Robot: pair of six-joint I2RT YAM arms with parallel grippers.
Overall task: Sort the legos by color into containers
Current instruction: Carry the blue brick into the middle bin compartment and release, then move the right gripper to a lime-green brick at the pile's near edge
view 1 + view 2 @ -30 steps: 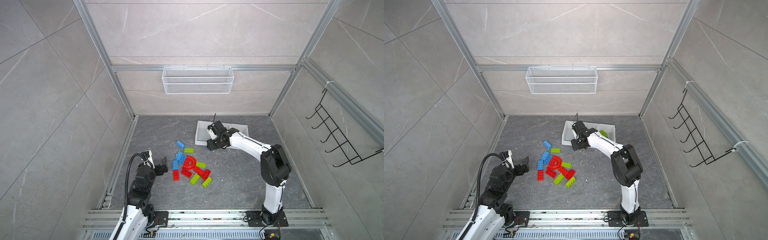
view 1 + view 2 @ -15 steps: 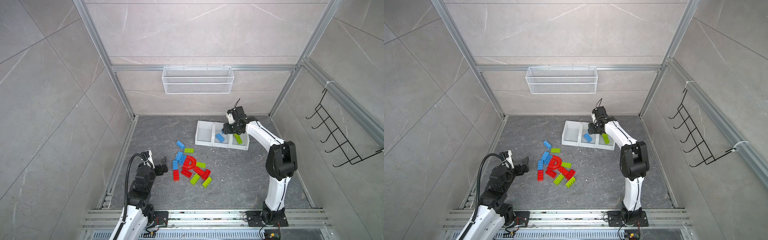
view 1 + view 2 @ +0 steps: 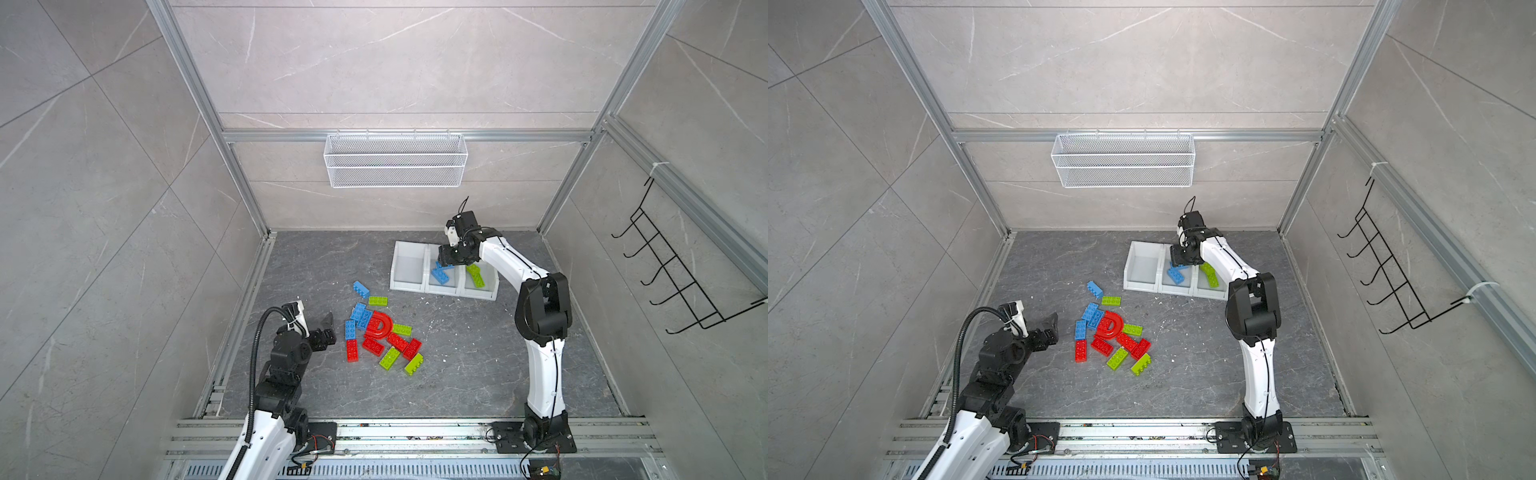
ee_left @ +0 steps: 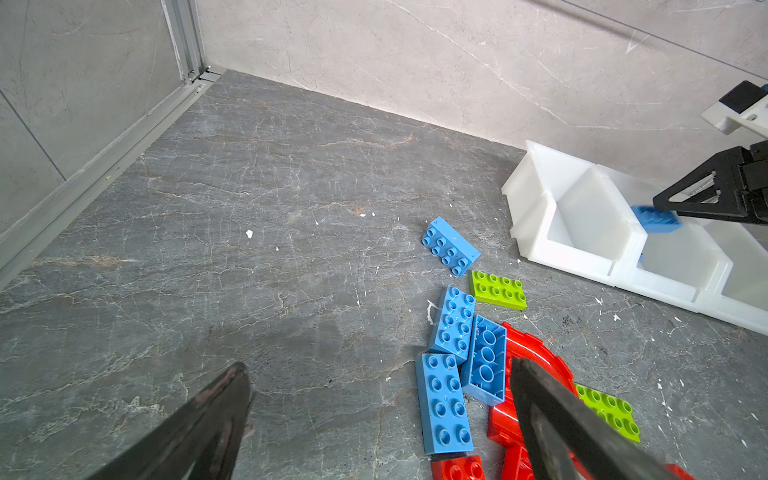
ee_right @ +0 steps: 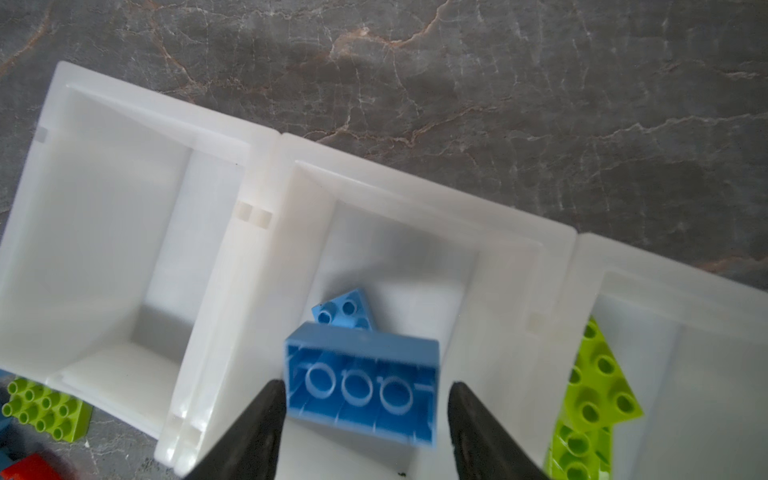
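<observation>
1. Jaws of the right gripper (image 5: 365, 385) stood spread just wider than a blue brick (image 5: 361, 349) lying between them. A thin gap showed beside one finger (image 5: 461, 399). The brick was tilted and blurred, its hollow underside turned to the wrist camera.
2. That brick was over the middle container (image 5: 415, 195), above a second blue brick (image 5: 345, 309) that lay on the container's floor.
3. In both top views the three joined white containers (image 3: 409, 286) (image 3: 1142, 286) sat in a row near the far edge of the tabletop (image 3: 478, 365), a little right of the middle. The right gripper (image 3: 446, 262) reached down over the middle one.
4. Lime green bricks (image 3: 475, 275) (image 5: 594, 395) lay in the container at the right end of the row.
5. Jaws of the left gripper (image 4: 378, 365) were spread wide and held nothing. It hovered over the tabletop toward the left edge (image 3: 329, 328), just beside the loose pile.
6. The loose legos (image 3: 372, 345) lay clustered around the middle of the tabletop, the nearest ones close to the containers.
7. A red D-shaped arch (image 3: 377, 326) sat in the middle of that cluster. Blue pieces (image 3: 357, 311) touched its left side, and one blue piece (image 3: 360, 289) lay apart, nearer the containers.
8. Red bricks (image 3: 397, 341) and green bricks (image 3: 389, 358) filled the cluster's near side. Another green brick (image 3: 378, 300) lay on its far side.
</observation>
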